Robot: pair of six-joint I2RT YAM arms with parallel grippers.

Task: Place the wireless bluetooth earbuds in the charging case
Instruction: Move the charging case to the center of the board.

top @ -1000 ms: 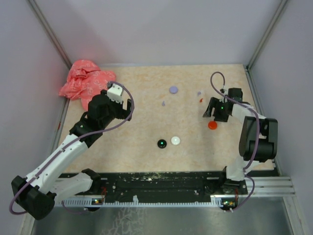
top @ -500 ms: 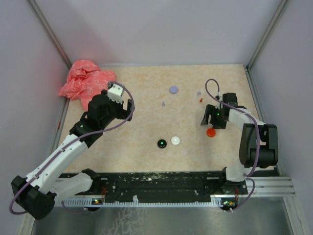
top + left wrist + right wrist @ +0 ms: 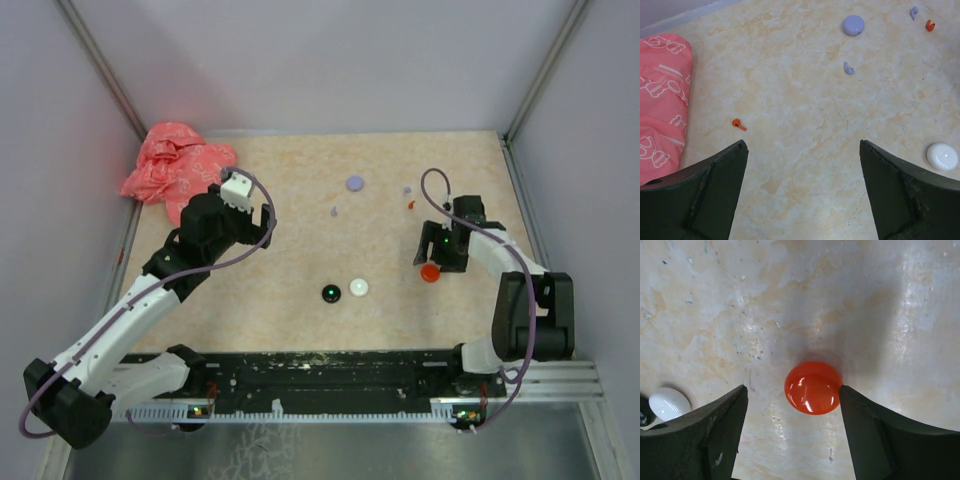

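**Beige marbled worktop (image 3: 300, 170), viewed from above and from both wrists.** The right hand (image 3: 792, 390), fingers apart, straddles the glossy orange-red round charging case (image 3: 812, 387) near the right edge. The case lies closer to one finger, and whether they touch cannot be told. The left hand (image 3: 802, 150), fingers wide apart and holding nothing, hangs over the left half of the worktop.

The earbuds lie loose on the surface:
- A tiny orange-red stemmed earbud (image 3: 738, 124) is near the crumpled pink printed cloth (image 3: 175, 165) in the far left corner.
- A lilac stemmed earbud (image 3: 848, 68) is near the lilac round charging case (image 3: 853, 25), toward the far edge.
- A second lilac earbud (image 3: 914, 12) and a second orange-red earbud (image 3: 930, 24) lie close together, farther right.

A white round charging case (image 3: 359, 288) and a black round charging case (image 3: 331, 293) sit side by side toward the middle of the near edge.
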